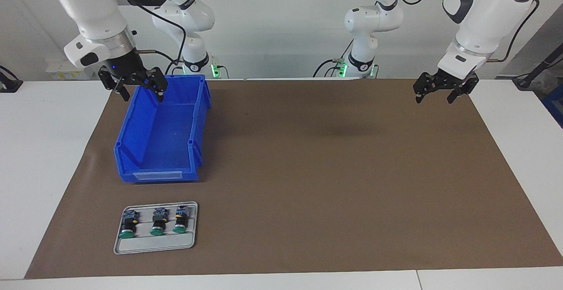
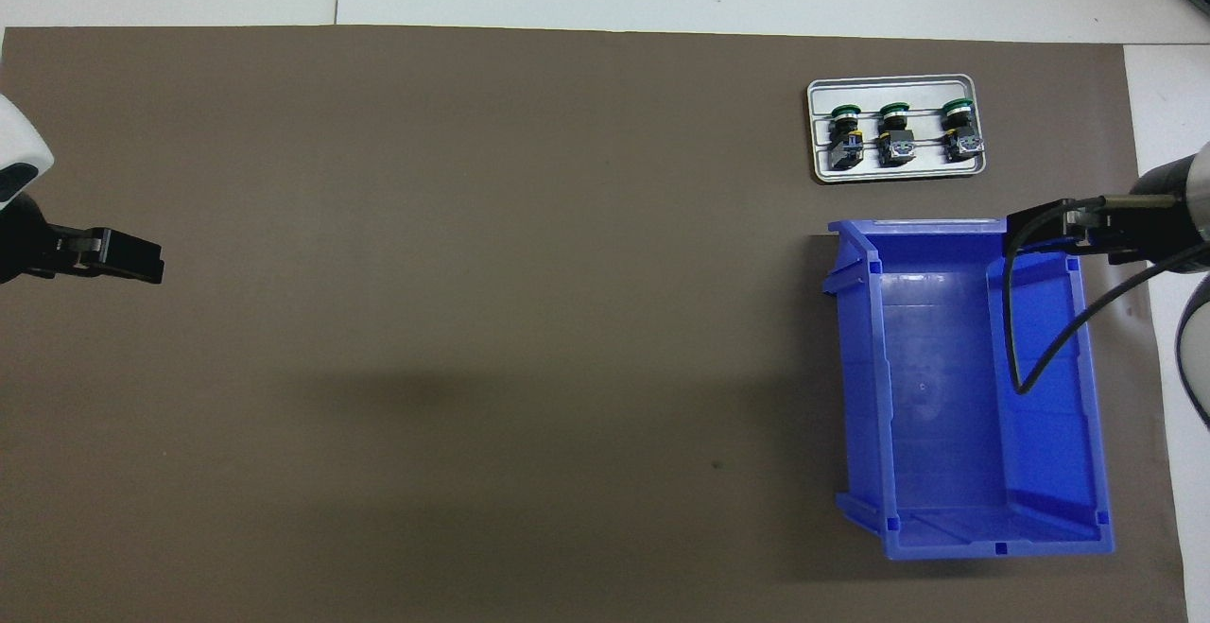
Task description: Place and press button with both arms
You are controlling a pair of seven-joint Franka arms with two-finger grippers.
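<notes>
The brown mat (image 1: 308, 171) lies largely bare between the two arms. Three green-capped buttons (image 1: 157, 222) lie side by side in a grey tray (image 1: 154, 245) at the right arm's end, farther from the robots than the blue bin (image 1: 162, 136). The right gripper (image 1: 134, 86) – fingers spread, holding nothing – hangs over the bin, well apart from the buttons. The left gripper (image 1: 444, 89) – also released – waits over the mat's left-arm end.

One camera looks down from high across the table, facing the robots at frame top. The other looks steeply down from above them. Both share the mat (image 1: 308, 171), bin (image 1: 162, 136) and tray (image 1: 156, 244).
</notes>
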